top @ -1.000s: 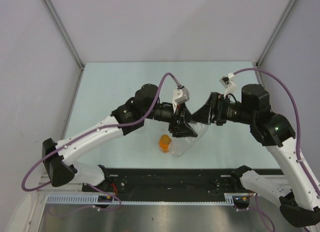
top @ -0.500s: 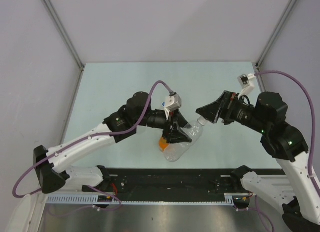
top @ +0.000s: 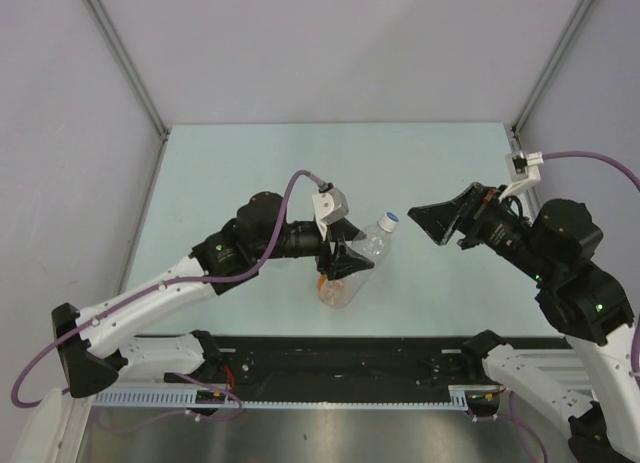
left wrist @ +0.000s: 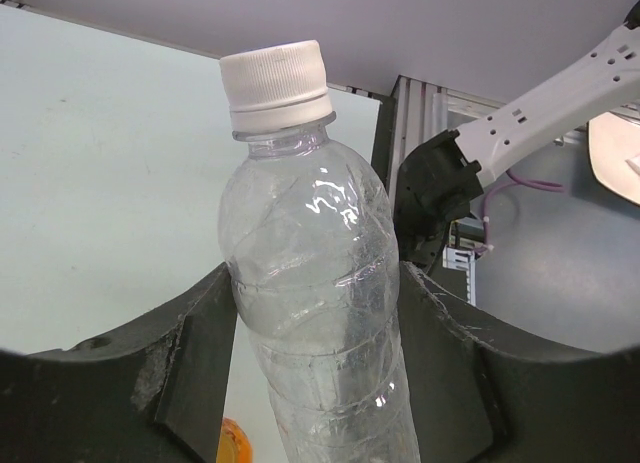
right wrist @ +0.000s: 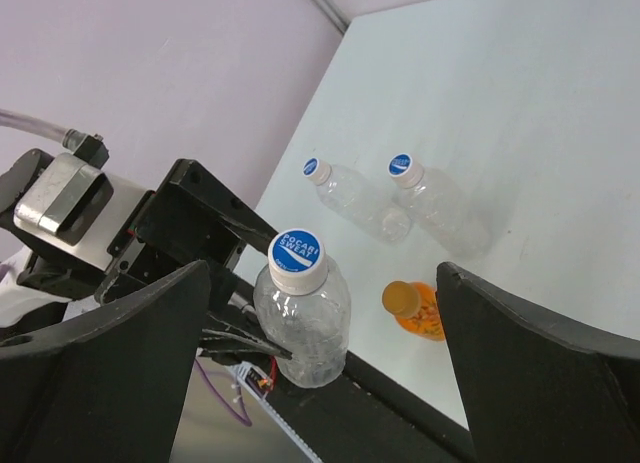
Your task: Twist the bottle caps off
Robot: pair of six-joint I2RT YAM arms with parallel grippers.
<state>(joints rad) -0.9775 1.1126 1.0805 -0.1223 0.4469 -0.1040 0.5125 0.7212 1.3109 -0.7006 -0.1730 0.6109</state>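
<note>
My left gripper [top: 346,259] is shut on a clear bottle [top: 362,251] and holds it tilted up above the table. Its white cap [top: 388,222] with a blue top is on the neck. In the left wrist view the bottle [left wrist: 315,283] stands between both fingers [left wrist: 190,373], and the cap [left wrist: 275,73] is at the top. My right gripper [top: 432,221] is open, a short way right of the cap and apart from it. In the right wrist view the cap [right wrist: 297,253] sits between the wide jaws. Two more capped clear bottles [right wrist: 355,201] [right wrist: 445,211] stand on the table.
A short orange bottle [right wrist: 418,313] with an orange cap [right wrist: 399,298] stands on the table near the front edge, just below the held bottle [top: 321,282]. The black front rail [top: 340,353] runs along the near side. Grey walls close in the table.
My right gripper has opened wide and drawn back to the right, away from the bottle's neck. My left arm has pulled the bottle leftward and tipped it more upright.
</note>
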